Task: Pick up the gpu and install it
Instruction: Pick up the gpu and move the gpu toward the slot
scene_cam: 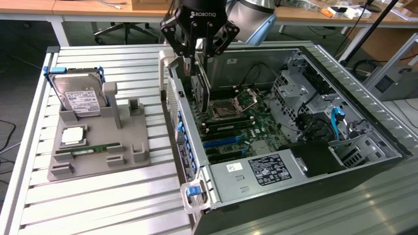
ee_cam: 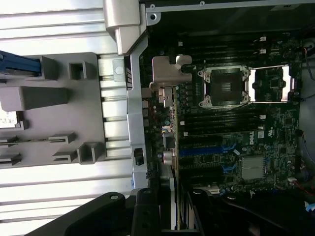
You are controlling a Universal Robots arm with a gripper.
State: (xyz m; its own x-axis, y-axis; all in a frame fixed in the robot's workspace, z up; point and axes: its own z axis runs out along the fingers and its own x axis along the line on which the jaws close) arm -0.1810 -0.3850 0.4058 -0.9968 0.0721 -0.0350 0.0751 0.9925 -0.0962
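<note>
My gripper [scene_cam: 197, 61] hangs over the open computer case [scene_cam: 365, 112], shut on the top edge of the gpu [scene_cam: 203, 93]. The card hangs upright and edge-on, a thin dark board reaching down toward the motherboard [scene_cam: 251, 125] near the case's wall at the exterior view's left. In the wrist view the gpu [ee_cam: 170, 142] runs away from the gripper [ee_cam: 170, 209], and its silver bracket [ee_cam: 170, 73] is at the far end, beside the case's rear wall. A blue slot [ee_cam: 206, 150] lies on the board just beside the card's edge.
A grey holder [scene_cam: 124, 142] at the exterior view's left carries a hard drive [scene_cam: 78, 98], a processor [scene_cam: 72, 135] and a memory stick [scene_cam: 88, 149]. Inside the case are an open processor socket [scene_cam: 225, 108], drive cages [scene_cam: 307, 93] and a power supply [scene_cam: 261, 171].
</note>
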